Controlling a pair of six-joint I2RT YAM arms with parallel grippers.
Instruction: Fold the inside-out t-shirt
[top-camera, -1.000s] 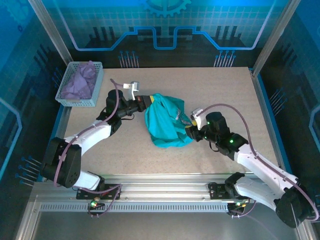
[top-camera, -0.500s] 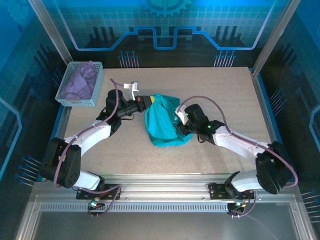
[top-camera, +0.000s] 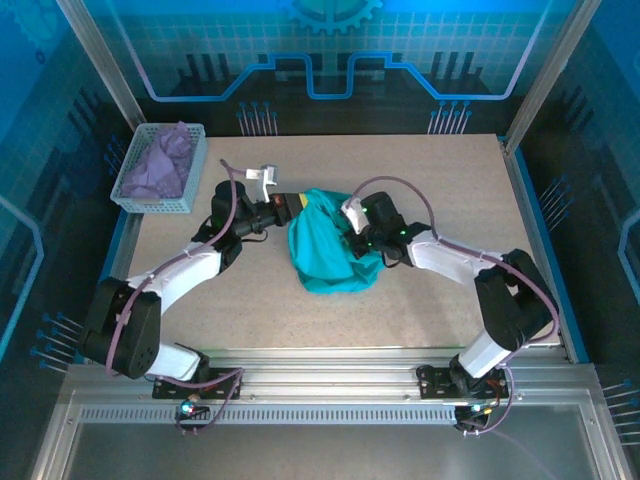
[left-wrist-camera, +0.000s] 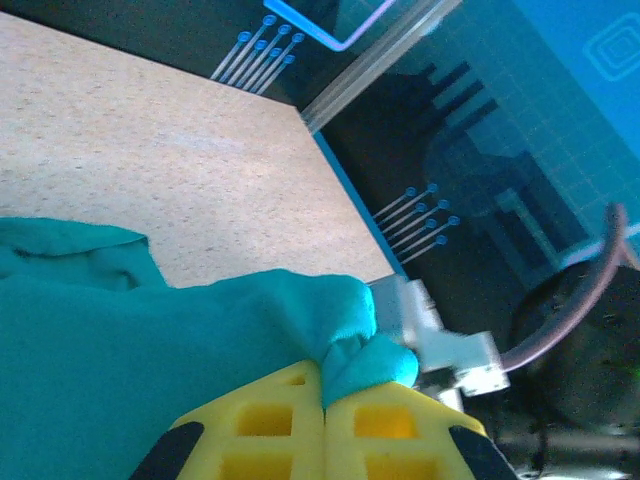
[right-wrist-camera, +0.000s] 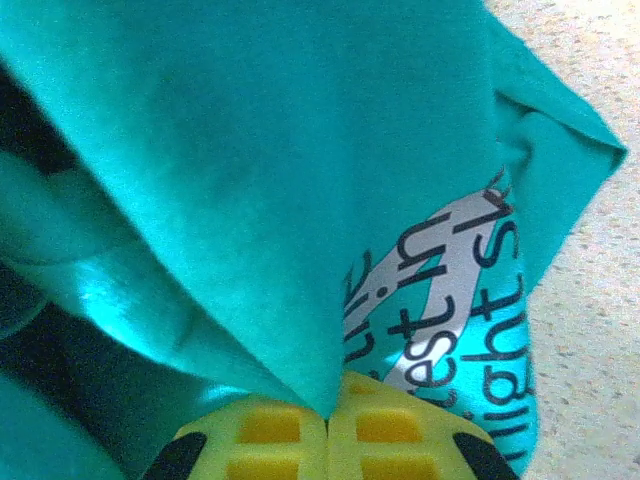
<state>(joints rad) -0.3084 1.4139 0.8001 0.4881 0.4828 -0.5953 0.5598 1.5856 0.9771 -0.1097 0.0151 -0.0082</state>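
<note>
The teal-green inside-out t-shirt (top-camera: 325, 248) lies bunched in the middle of the table. At its upper left edge my left gripper (top-camera: 292, 205) is shut on a pinch of its fabric; in the left wrist view the yellow fingers (left-wrist-camera: 270, 425) press together on a teal fold (left-wrist-camera: 365, 355). My right gripper (top-camera: 356, 240) has reached into the shirt's right side and is shut on it. In the right wrist view the yellow fingers (right-wrist-camera: 390, 430) clamp a teal fold (right-wrist-camera: 250, 180) beside a white printed patch with dark lettering (right-wrist-camera: 440, 300).
A light mesh basket (top-camera: 160, 168) holding a lavender-purple cloth (top-camera: 155, 165) stands at the table's back left corner. Bare speckled tabletop (top-camera: 450, 180) spreads around the shirt. Metal frame posts (top-camera: 540, 75) rise at the back corners.
My right arm has swung left and forward into the shirt's right side, and its gripper has closed on the fabric. The left arm and its grip have stayed put.
</note>
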